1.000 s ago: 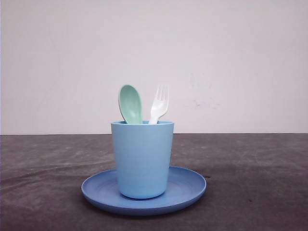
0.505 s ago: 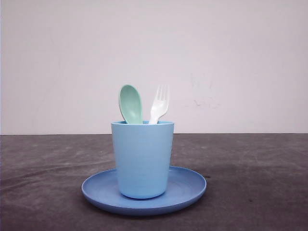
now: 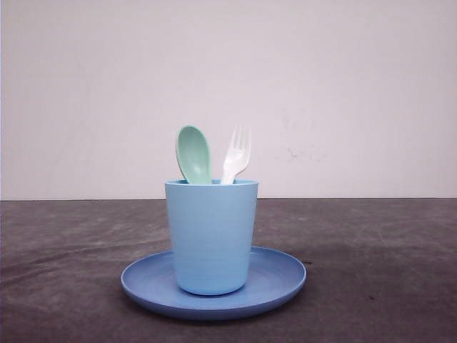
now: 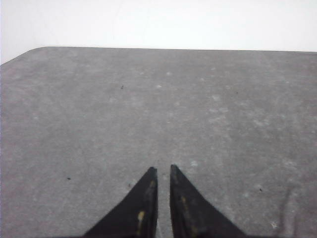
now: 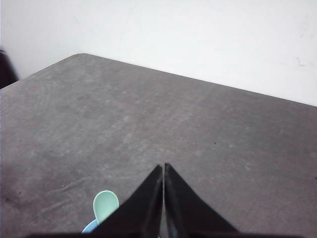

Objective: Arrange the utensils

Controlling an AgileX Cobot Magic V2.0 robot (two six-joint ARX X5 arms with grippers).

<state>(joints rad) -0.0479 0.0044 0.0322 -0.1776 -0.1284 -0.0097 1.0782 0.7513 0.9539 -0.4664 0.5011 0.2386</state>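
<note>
- Nothing has changed across the last second: in the front view the pale mint-green plastic spoon with an oval bowl (image 3: pixel 193 154) and the white four-tined plastic fork (image 3: pixel 236 154) stand in the same spots, at the same lean, as in both earlier frames.
- Both utensils sit handle-down in the light blue plastic cup (image 3: pixel 211 237), spoon on the left, fork on the right, heads poking above the rim and just apart from each other.
- The cup stands upright at the middle of the round blue plate (image 3: pixel 282 275), which rests on the dark grey counter (image 3: pixel 371 257).
- The left claw (image 4: pixel 163 171) has its black fingers nearly pressed together, a thin slit between the tips, pinching nothing above bare counter.
- The right claw (image 5: pixel 163 167) is pressed together and empty; the spoon bowl (image 5: pixel 105 205) shows just beside it, lower down.
- Judging from this stillness and the utensils' placement, the organizing looks finished.
- Versus the earlier frame: no difference in cup, plate, spoon or fork.
</note>
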